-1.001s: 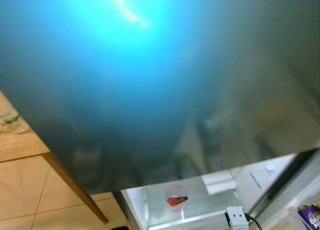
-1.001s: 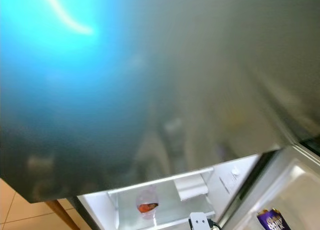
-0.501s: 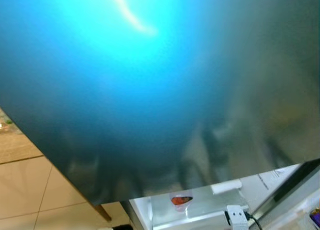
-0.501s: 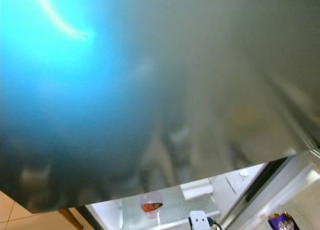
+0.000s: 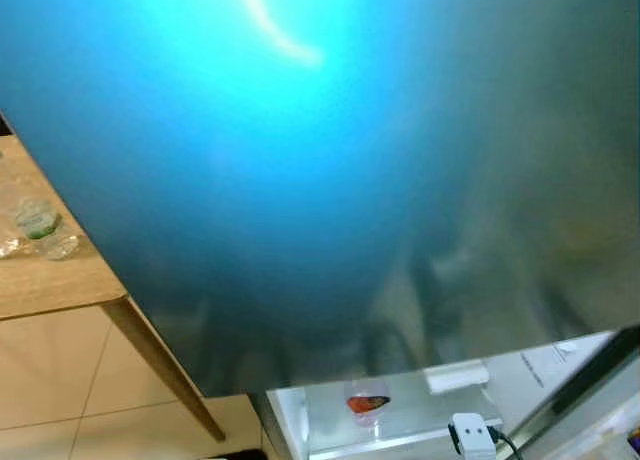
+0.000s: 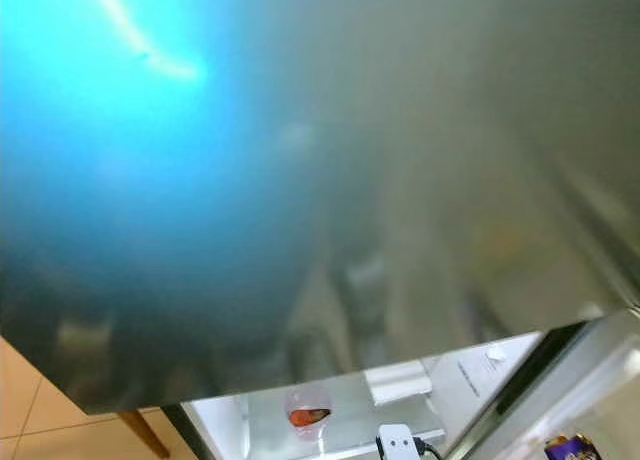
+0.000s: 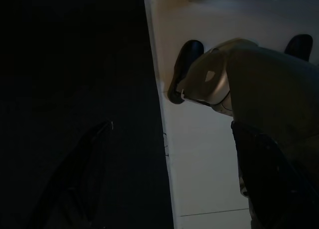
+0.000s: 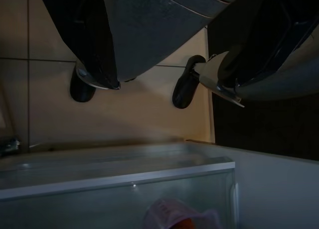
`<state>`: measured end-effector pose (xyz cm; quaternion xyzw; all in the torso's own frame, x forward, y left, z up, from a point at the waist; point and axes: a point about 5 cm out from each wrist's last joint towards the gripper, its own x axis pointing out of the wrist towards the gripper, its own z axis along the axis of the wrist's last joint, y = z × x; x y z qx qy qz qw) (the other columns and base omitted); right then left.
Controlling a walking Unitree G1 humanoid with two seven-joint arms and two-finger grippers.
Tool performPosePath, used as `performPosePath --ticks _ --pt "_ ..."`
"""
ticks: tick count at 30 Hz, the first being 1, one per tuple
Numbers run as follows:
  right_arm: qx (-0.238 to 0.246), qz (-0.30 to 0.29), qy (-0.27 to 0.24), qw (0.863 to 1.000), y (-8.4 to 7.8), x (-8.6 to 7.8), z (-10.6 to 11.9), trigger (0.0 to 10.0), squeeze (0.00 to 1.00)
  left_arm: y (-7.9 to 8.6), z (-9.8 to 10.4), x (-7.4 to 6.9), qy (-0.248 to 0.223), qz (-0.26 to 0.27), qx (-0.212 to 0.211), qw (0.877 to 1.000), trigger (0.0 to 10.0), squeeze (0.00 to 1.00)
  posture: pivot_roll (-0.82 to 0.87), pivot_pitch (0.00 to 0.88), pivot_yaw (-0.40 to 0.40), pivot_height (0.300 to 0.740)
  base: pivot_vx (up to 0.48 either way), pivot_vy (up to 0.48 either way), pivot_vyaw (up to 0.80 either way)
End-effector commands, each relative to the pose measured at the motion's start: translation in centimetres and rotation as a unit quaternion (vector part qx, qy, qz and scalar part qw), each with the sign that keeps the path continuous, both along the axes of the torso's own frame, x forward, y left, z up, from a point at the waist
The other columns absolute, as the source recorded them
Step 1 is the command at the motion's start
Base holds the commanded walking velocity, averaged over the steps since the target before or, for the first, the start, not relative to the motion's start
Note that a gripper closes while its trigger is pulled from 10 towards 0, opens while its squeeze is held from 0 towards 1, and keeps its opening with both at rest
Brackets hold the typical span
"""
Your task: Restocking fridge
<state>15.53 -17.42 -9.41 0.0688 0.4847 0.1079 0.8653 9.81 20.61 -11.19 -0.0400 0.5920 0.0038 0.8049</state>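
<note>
Across most of both eye views you face a broad, glossy grey fridge door panel [image 5: 420,160] washed with a bright blue glare toward the upper left of the frame. Along the bottom edge you see the lit white fridge compartment [image 5: 400,425], where a clear plastic bag holding something red-orange [image 5: 366,404] sits on the shelf beside a flat white packet [image 5: 457,377]. The small white camera housing on your right wrist, with a black cable [image 5: 472,435], sits at the bottom edge, and a purple packet [image 6: 570,447] peeks in at the lower right corner. At the left, a wooden table [image 5: 50,280] stands on beige floor tiles [image 5: 60,380]. Your left gripper [image 7: 169,179] hangs in shadow over the floor, fingers spread apart. Your right gripper [image 8: 169,84] hangs over the floor in front of the compartment, fingers likewise apart, holding nothing.
</note>
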Motion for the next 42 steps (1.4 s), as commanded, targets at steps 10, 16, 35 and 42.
performPosePath --ticks 10,16,35,42 --pt "0.01 -0.003 -0.001 1.0 0.12 -0.02 0.02 10.0 0.0 0.07 0.06 0.17 -0.004 0.0 -0.002 1.0 10.0 0.0 -0.01 0.006 0.021 0.74 0.0 0.0 0.38" --pt "0.01 -0.009 -0.004 1.0 0.09 0.0 0.03 10.0 0.0 0.06 0.07 0.21 -0.004 -0.001 -0.003 1.0 10.0 0.0 -0.01 0.003 0.021 0.74 0.0 0.0 0.78" --pt "0.021 -0.003 -0.001 1.0 0.12 -0.1 0.03 10.0 0.0 -0.01 0.1 0.4 -0.005 -0.002 -0.001 1.0 10.0 0.0 -0.01 0.0 0.018 0.74 0.0 0.0 0.52" --pt "0.028 -0.006 -0.003 1.0 0.06 -0.09 0.07 10.0 0.0 -0.04 0.07 0.3 -0.003 -0.002 -0.002 1.0 10.0 0.0 -0.01 0.003 0.017 0.74 0.0 0.0 0.43"
